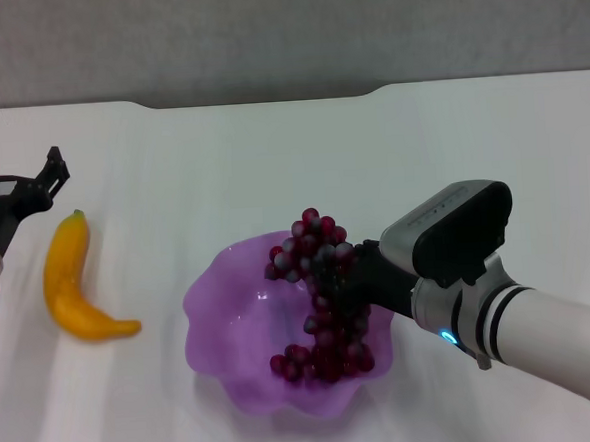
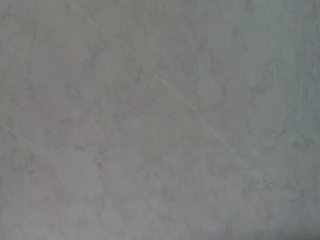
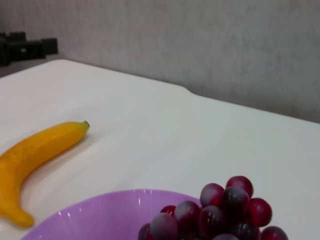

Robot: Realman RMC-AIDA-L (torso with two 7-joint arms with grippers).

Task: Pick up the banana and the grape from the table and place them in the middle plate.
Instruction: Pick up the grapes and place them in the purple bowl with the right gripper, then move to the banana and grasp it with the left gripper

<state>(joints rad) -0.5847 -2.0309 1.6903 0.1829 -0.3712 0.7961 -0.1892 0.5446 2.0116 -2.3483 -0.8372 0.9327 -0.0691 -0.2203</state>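
Observation:
The grape bunch hangs into the purple middle plate; its lower end rests on the plate's floor and its upper end stands above the rim. My right gripper reaches in from the right and is shut on the bunch's upper part, its fingers mostly hidden among the grapes. The banana lies on the table left of the plate. My left gripper is open and empty, just beyond the banana's far tip. The right wrist view shows the grapes, plate rim and banana.
The white table has a notch in its far edge. The left wrist view shows only the grey wall. The left gripper also shows far off in the right wrist view.

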